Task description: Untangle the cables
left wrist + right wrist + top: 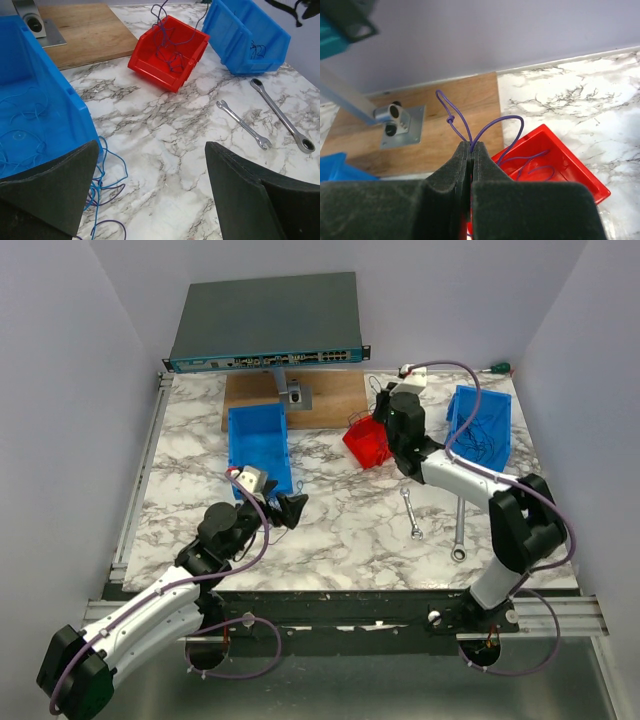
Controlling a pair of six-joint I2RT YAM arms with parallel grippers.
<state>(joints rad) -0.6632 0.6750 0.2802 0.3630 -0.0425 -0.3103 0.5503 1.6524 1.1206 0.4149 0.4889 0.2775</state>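
At frame centre over the red bin, the right hand is pinching a knotted purple wire, left hand gaping; pulling could tighten the knot.

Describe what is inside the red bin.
Loose loops of thin purple wire lie in the red bin; one strand rises to the shut right gripper. The bin's front lip hides part of its floor.
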